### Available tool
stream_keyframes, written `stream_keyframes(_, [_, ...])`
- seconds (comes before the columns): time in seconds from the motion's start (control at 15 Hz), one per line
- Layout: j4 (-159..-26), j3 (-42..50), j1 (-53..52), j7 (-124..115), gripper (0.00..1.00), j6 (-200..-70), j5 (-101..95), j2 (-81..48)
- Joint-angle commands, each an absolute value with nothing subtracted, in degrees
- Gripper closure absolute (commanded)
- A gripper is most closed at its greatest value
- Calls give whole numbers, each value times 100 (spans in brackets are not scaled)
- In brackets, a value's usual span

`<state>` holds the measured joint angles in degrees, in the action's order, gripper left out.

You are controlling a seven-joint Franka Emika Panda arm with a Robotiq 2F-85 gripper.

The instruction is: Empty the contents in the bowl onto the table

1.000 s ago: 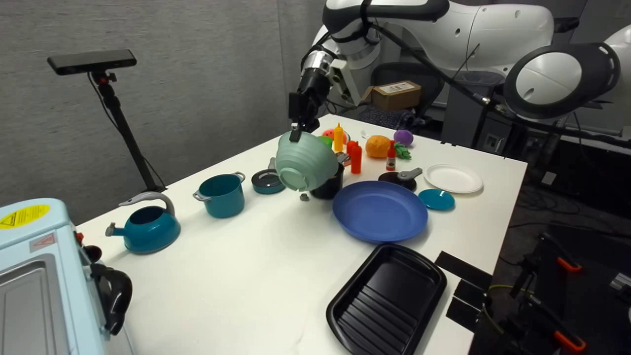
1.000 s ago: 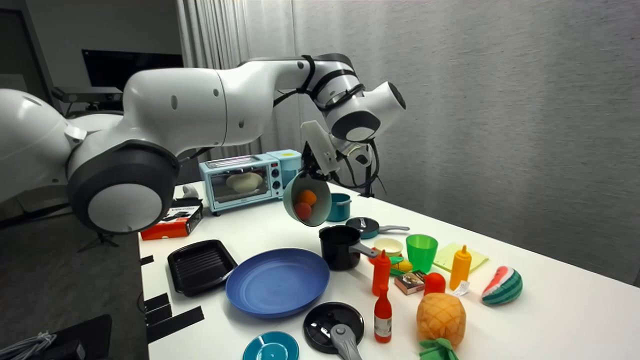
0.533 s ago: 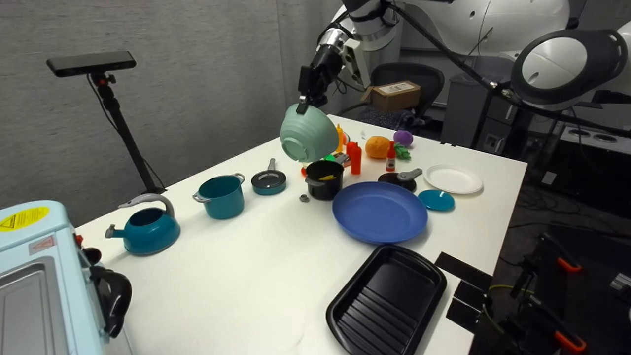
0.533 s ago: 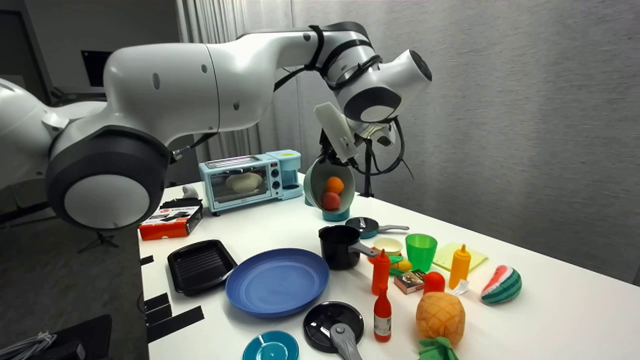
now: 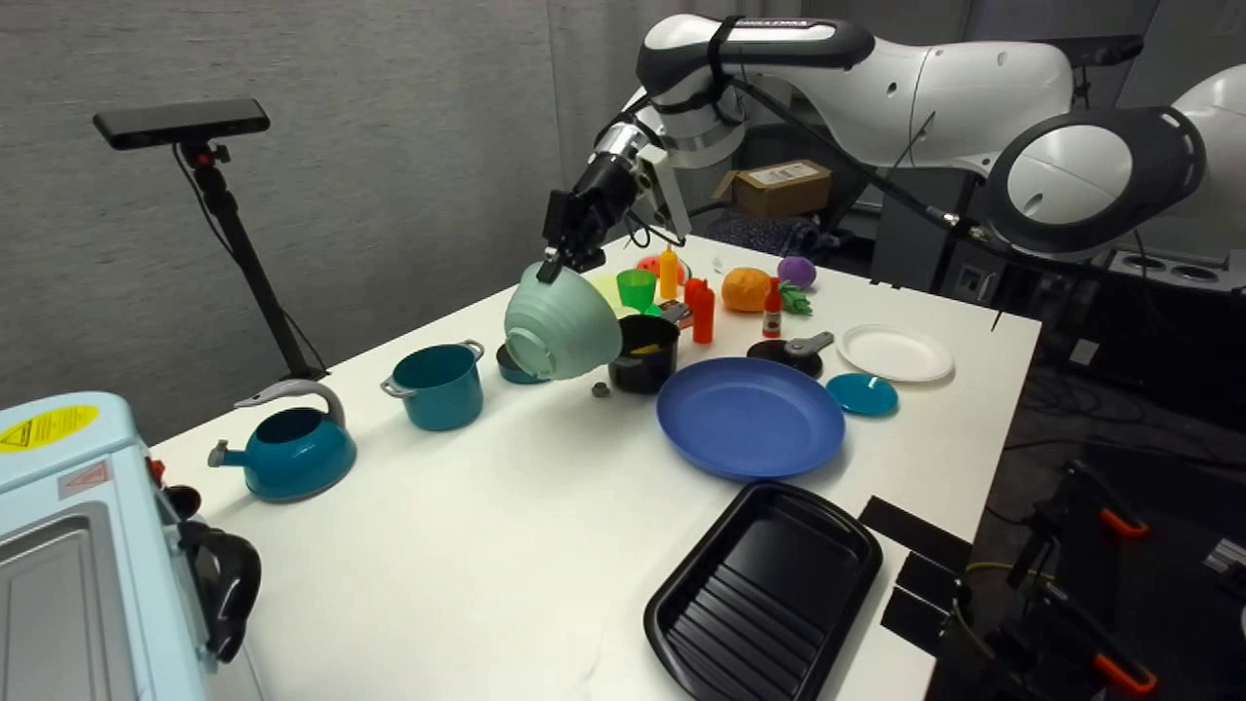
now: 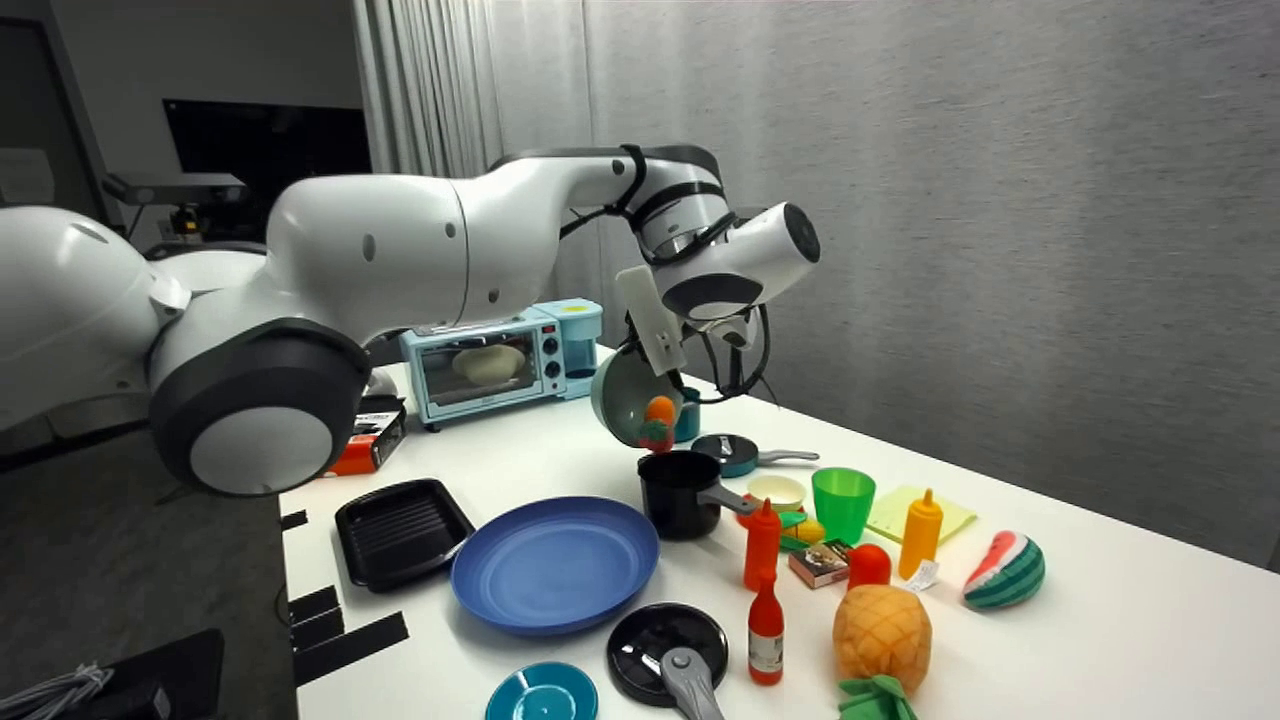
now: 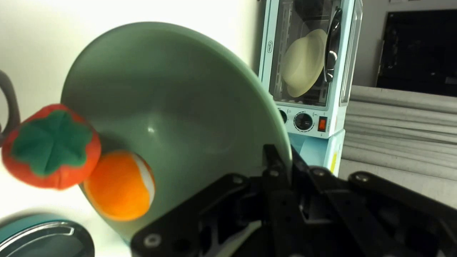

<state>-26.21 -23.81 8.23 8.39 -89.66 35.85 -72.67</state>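
Note:
The pale mint-green bowl is tilted on its side above the white table. It also shows in an exterior view and the wrist view. My gripper is shut on the bowl's rim, one finger inside and one outside; it also shows in an exterior view. The red piece with green leaves is at the bowl's low edge and sticks out past the rim; it also shows in an exterior view. The orange piece is beside it, inside near the rim.
A black pot and a teal pan stand close to the bowl. A teal pot, blue plate and black tray are around. A toaster oven stands farther off. Toy foods and bottles cluster beyond the pot.
The bowl rose, then came down and shifted toward the teal pot, away from the black pot. The red piece has rolled to the rim, its leaves now showing; the orange piece moved edgeward too.

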Motion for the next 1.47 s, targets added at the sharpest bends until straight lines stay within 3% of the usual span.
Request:
stream_keyframes(0.0, [-2229,-2502,588,1006,98,-9242,3781,-7625])
stream_keyframes(0.6, [-2430,-2353,190,1019,98,-10071,3502,-7449])
stream_keyframes(0.8, [-2525,-1938,-205,163,98,-10580,3027,-7307])
stream_keyframes(1.4, [-2775,-725,-1,-1115,98,-9693,1379,-6236])
